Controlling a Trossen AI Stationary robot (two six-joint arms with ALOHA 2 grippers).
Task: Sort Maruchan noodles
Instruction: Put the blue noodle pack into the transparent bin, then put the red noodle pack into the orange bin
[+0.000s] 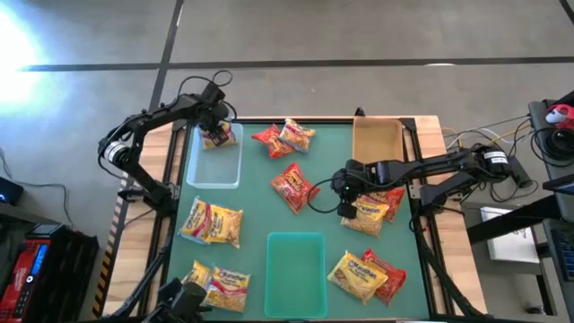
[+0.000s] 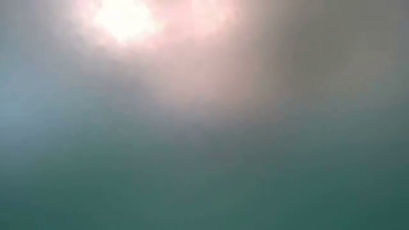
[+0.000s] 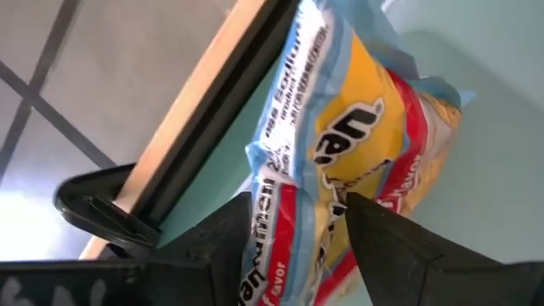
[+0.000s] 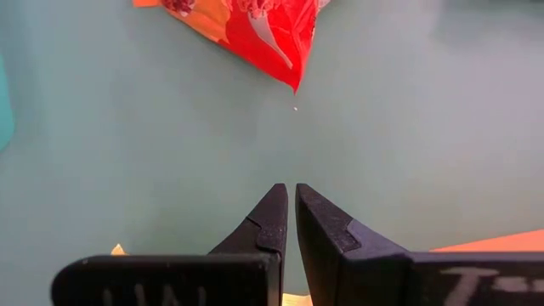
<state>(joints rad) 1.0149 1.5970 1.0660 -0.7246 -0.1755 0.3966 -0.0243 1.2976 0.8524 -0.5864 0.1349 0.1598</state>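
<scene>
Over the clear tray (image 1: 213, 160) at the table's far-left corner, the left gripper (image 1: 215, 135) hangs with a yellow packet (image 3: 357, 161) between its fingers (image 3: 223, 238). Left wrist view: jaws parted, packet standing in the gap and sagging toward the tray floor; whether the pads are touching the wrapper I cannot tell from here. Judged step: release of this packet into the clear tray, nearly done.

Right gripper (image 1: 345, 208) sits low over the mat (image 1: 260, 193) at mid-right, jaws shut and holding nothing. Right wrist view shows bare mat under the tips and the corner of a red packet (image 4: 263, 30) ahead, well apart from them. That arm looks to be waiting or lining up on a pick.

Packets not yet sorted, high view:
- pair at far centre (image 1: 285, 137), red and yellow, touching
- red one at centre (image 1: 293, 186)
- pile beside the right gripper (image 1: 375, 208), near the tan tray (image 1: 376, 139)
- pair at near right (image 1: 366, 274)
- two groups on the left, (image 1: 213, 222) and (image 1: 220, 283)

Green tray (image 1: 296, 274) at near centre appears to hold nothing; tan tray likewise. Task stands early.

Low view gives only haze; nothing usable.

Next move, as judged: left jaws need to clear the wrapper fully, then lift straight up so the crinkly film does not drag out with the fingers. Right arm must part its jaws before descending on any packet; the red one at centre lies flat and alone, so it looks the easiest pick.
</scene>
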